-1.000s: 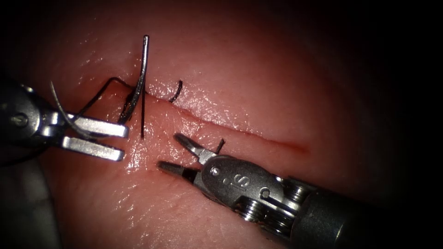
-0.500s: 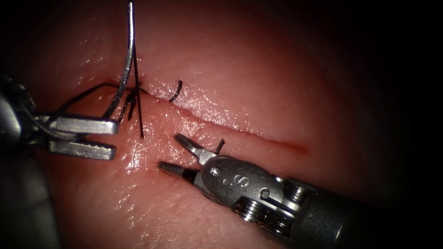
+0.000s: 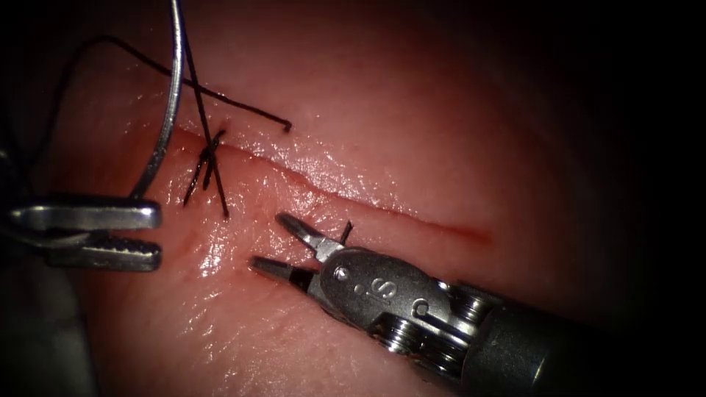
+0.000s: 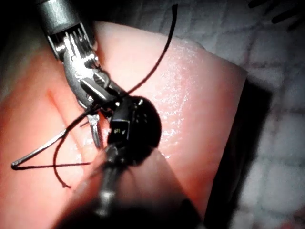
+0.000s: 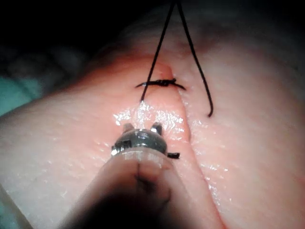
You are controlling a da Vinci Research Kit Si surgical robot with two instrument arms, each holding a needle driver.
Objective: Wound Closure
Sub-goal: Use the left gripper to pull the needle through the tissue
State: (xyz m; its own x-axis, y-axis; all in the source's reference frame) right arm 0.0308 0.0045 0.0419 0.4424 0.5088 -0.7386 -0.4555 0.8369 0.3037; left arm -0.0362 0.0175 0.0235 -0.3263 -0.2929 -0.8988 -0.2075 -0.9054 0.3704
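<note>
The needle [image 3: 166, 110] is held near one end of its curve by the left gripper [image 3: 151, 235], whose jaws are pinched on it at the left of the cut [image 3: 353, 195]. The needle is clear of the tissue [image 3: 412, 125], rising steeply toward the far side. Compared with a second ago, it has been lifted higher, the left gripper has been drawn farther left, and more thread [image 3: 220, 99] has been pulled through. The thread now crosses the needle above the stitch [image 3: 208, 158] (entering the tissue just beyond the cut). The right gripper [image 3: 273, 242] rests near the tissue on the near side of the cut, jaws spread, holding nothing, unchanged in place.
</note>
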